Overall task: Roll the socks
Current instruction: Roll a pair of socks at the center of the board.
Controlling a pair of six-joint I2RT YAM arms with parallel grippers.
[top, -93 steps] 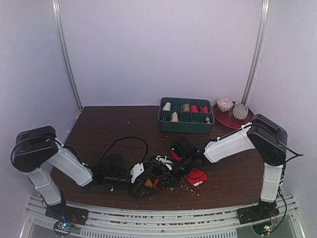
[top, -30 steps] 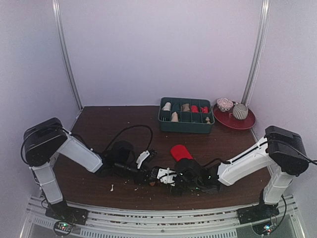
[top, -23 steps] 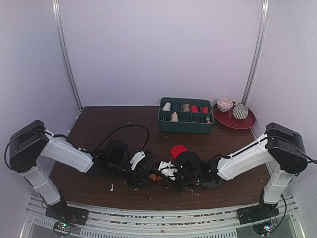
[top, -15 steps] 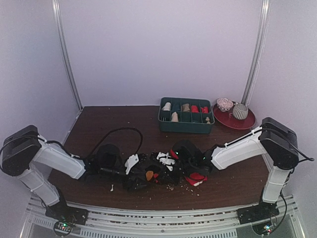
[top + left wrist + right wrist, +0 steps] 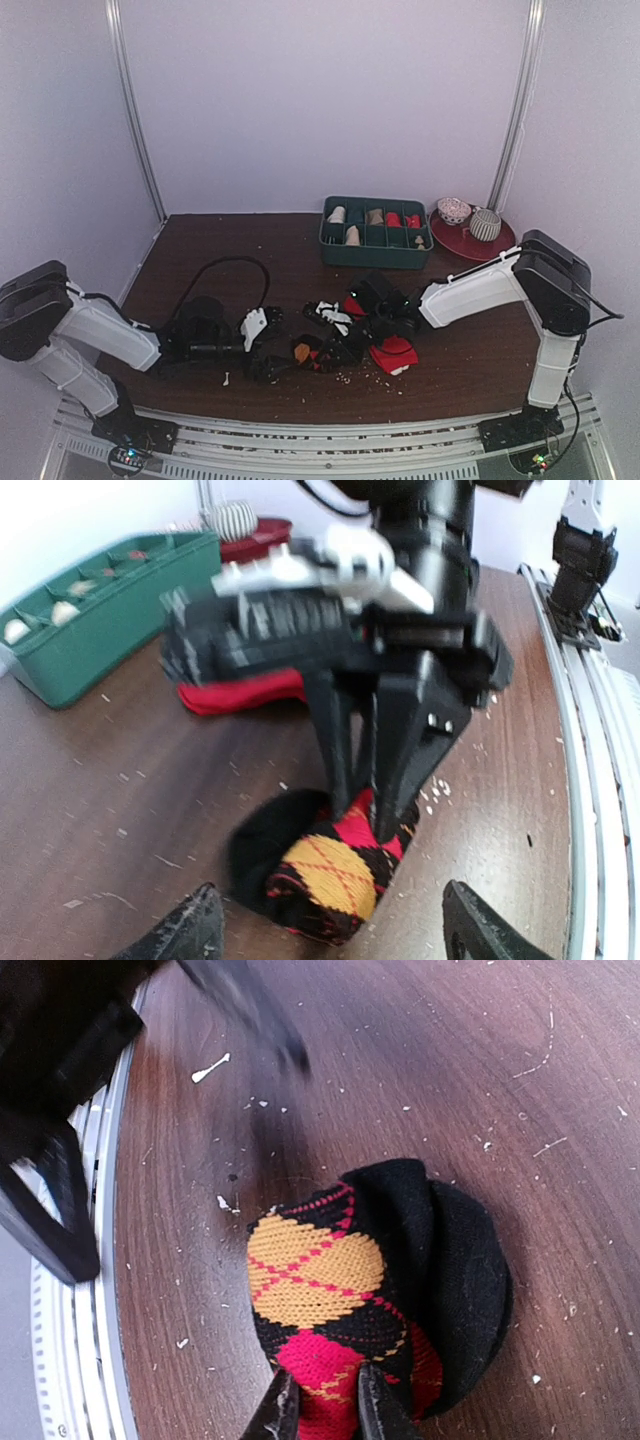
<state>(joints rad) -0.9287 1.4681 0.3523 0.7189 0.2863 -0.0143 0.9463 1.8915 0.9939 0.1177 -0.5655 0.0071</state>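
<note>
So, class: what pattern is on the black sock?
The black sock has orange-and-red argyle diamonds; right wrist view.

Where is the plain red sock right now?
In the top view, the red sock lies on the table right of centre, near the front edge, just right of the argyle sock pinched by the right gripper.

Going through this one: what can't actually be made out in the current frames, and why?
Left wrist view: red sock mostly hidden behind the right gripper; its tip unseen.
Right wrist view: argyle sock cut off at the bottom edge; left gripper only a blur at the top.
Top view: tray contents too small to identify.
</note>
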